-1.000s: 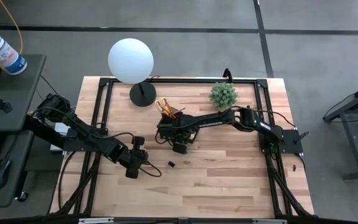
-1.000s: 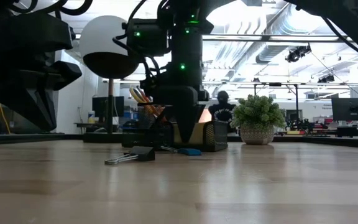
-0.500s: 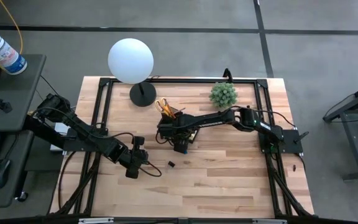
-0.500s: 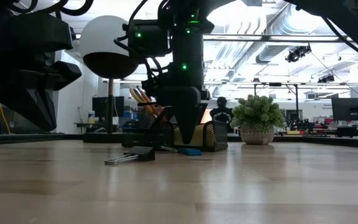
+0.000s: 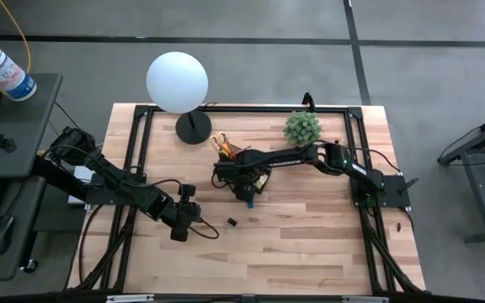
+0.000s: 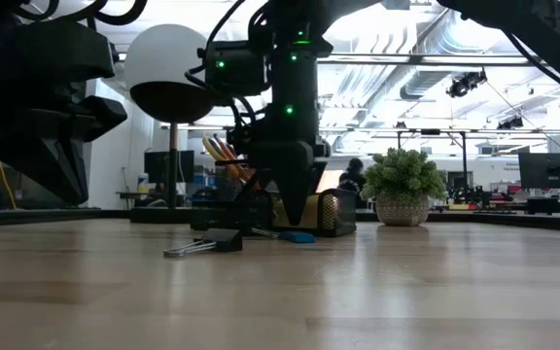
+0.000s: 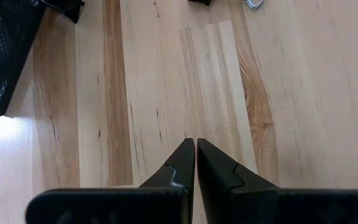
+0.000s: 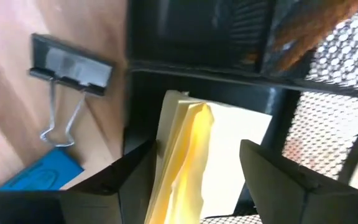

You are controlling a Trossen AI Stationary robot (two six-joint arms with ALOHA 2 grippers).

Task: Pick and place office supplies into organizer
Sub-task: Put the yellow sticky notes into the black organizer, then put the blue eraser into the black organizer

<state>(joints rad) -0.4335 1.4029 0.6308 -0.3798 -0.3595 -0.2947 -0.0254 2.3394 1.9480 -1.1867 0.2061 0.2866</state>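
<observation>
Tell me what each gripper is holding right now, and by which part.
Nothing is held. The right gripper stands open over the organizer, its fingers either side of the yellow sticky-note pad without clamping it. The left gripper is shut on nothing above bare table.

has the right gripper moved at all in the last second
Yes. In the low view the right gripper has shifted a little over the organizer, its fingers now spread apart, while the binder clip lies where it was.

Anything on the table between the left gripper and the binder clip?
No. In the high view, bare wood separates the shut left gripper from the binder clip. The left wrist view shows empty boards ahead of its fingers too.
</observation>
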